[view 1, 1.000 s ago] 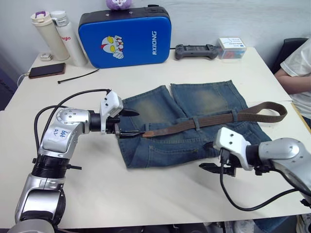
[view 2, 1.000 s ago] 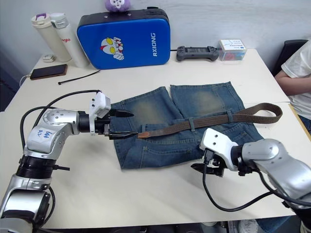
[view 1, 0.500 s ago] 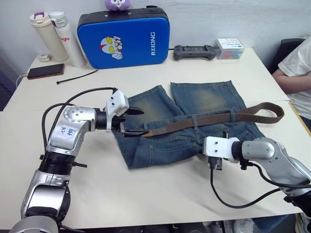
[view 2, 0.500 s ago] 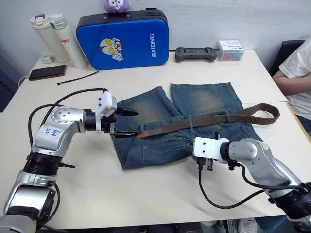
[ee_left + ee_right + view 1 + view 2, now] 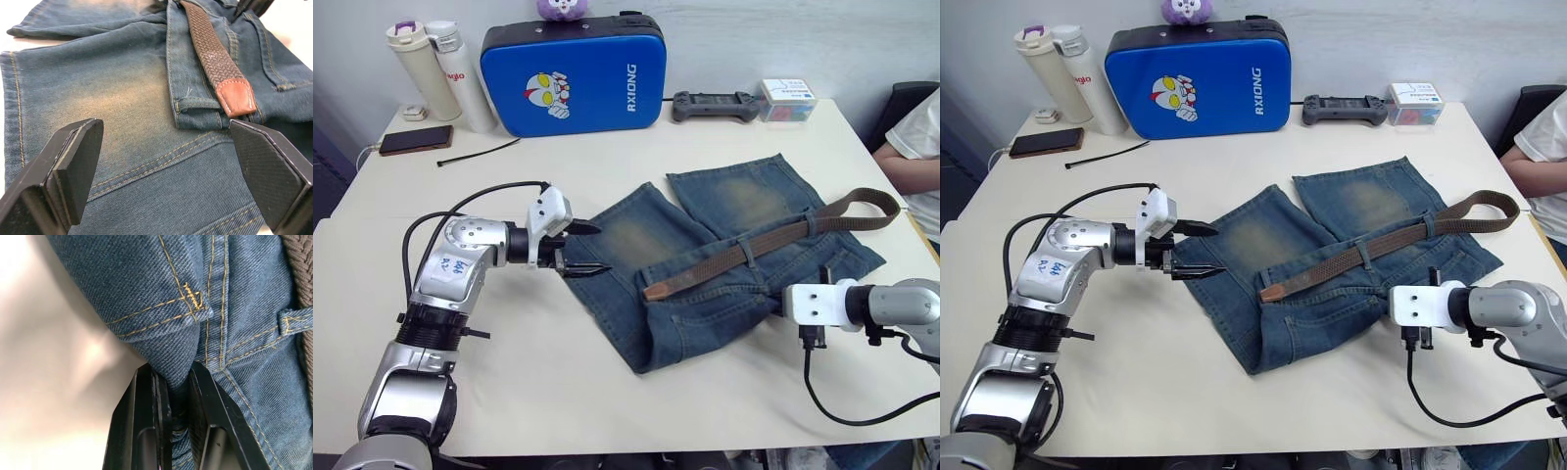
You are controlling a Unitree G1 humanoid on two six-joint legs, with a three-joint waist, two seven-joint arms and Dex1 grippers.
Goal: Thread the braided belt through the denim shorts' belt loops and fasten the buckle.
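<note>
The faded denim shorts (image 5: 705, 245) lie skewed across the table, waistband toward me. The braided belt (image 5: 773, 240) runs through a belt loop (image 5: 745, 252) along the waistband; its brown leather tip (image 5: 235, 97) lies free next to another loop (image 5: 198, 104). Its far end curls off the shorts at the right (image 5: 876, 201). The buckle is hidden. My left gripper (image 5: 600, 251) stands open over the left leg's edge, apart from the belt tip. My right gripper (image 5: 178, 396) is shut on a bunched fold of denim below the waistband.
At the back stand a blue padded case (image 5: 573, 73), two bottles (image 5: 421, 64), a phone (image 5: 408, 140), a black cable tie (image 5: 475, 152), a game controller (image 5: 715, 105) and a small box (image 5: 788, 98). A person's sleeve (image 5: 915, 127) shows at the right edge.
My right gripper shut on the shorts' fabric and dragged the shorts to the right, turning them. The belt tip slid out from between my open left fingers.
</note>
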